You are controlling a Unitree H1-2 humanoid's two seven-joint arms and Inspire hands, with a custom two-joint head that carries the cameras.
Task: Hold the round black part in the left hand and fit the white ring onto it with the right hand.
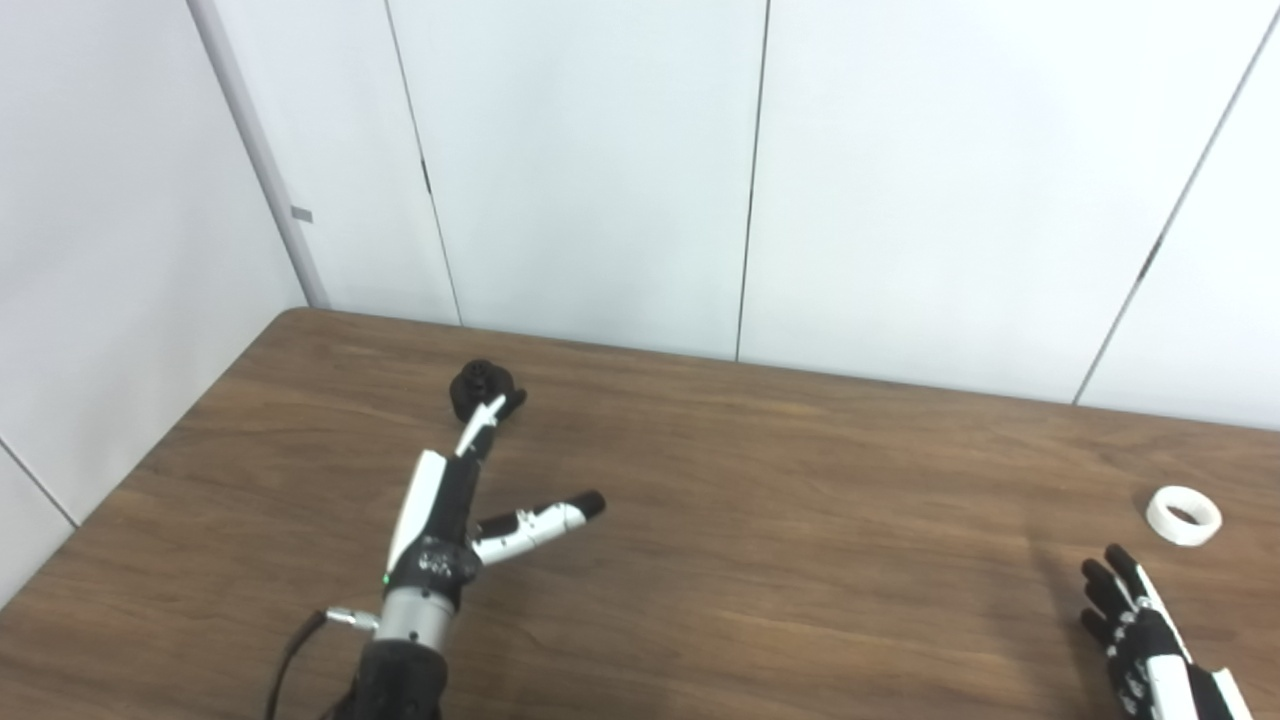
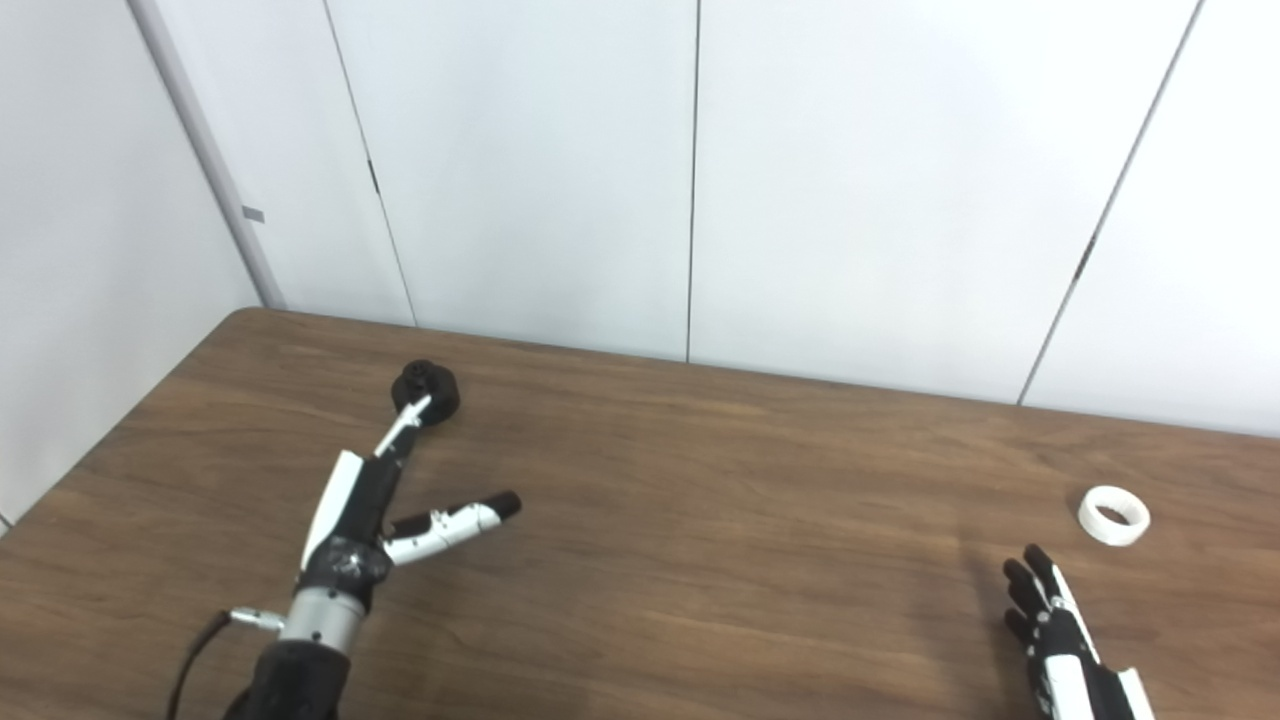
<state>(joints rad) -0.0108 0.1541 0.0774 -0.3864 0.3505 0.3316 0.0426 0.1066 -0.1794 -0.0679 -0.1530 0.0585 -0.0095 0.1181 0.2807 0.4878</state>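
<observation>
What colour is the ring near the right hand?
White ring, clearest in the left eye view.

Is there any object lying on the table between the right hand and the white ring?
No. Between the right hand and the white ring only bare table shows, in both eye views.

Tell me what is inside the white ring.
Inside the white ring only shadowed wooden table shows through its open centre; nothing sits in it. The near inner wall is hidden by the ring's own rim. The right hand is apart from it.
</observation>
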